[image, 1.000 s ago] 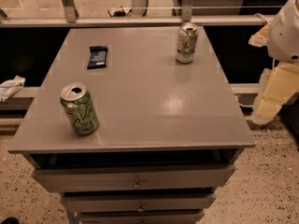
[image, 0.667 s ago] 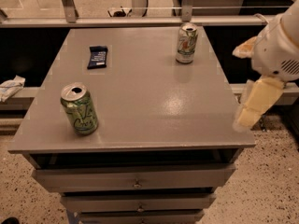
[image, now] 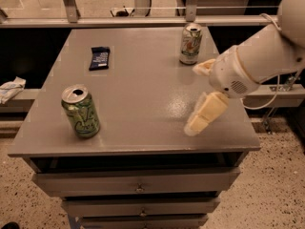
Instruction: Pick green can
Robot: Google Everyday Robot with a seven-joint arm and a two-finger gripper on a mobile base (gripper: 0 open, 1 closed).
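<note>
The green can [image: 80, 111] stands upright near the front left corner of the grey table [image: 138, 94]; it is lime green with pale swirls and an opened silver top. My gripper [image: 192, 99] hangs over the right part of the table, well to the right of the green can and apart from it. Its two cream fingers [image: 206, 113] are spread wide and hold nothing. The white arm reaches in from the right edge of the view.
A mostly white can with green and red marks [image: 190, 43] stands at the back right, just behind the gripper. A dark blue snack packet [image: 99, 57] lies at the back left. The table has drawers [image: 138, 187] below its front edge. A railing runs behind.
The arm has swung in from beyond the table's right edge to over its right side, moving left toward the cans. The cans and the packet have not moved.
</note>
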